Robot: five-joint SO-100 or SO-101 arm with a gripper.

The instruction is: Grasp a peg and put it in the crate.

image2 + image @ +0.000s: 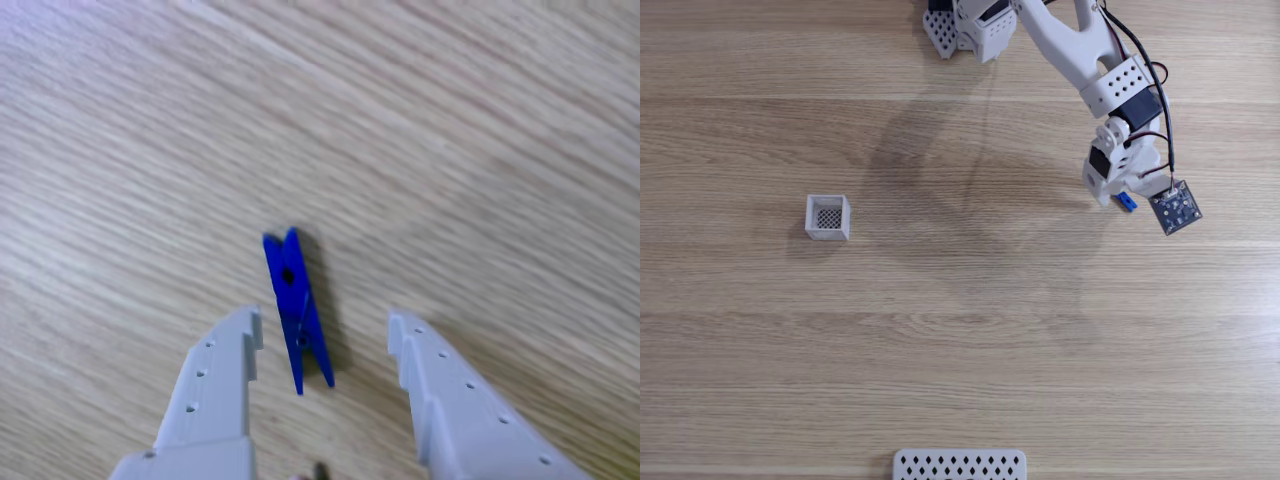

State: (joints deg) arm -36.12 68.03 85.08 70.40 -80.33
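The bright blue peg point(297, 305) lies flat on the wooden table, its length running between my two white fingers. My gripper point(325, 330) is open, with a finger on each side of the peg's near end and neither touching it. In the fixed view the gripper point(1118, 200) hangs at the right side of the table, and only a blue tip of the peg point(1126, 202) shows under it. The white crate point(828, 217) with its dark mesh bottom stands far to the left, with nothing in it.
A wide flat white plate point(959, 465) with diamond-shaped holes lies at the bottom edge of the fixed view. The arm's base point(970, 25) sits at the top. Bare wood lies between the gripper and the crate.
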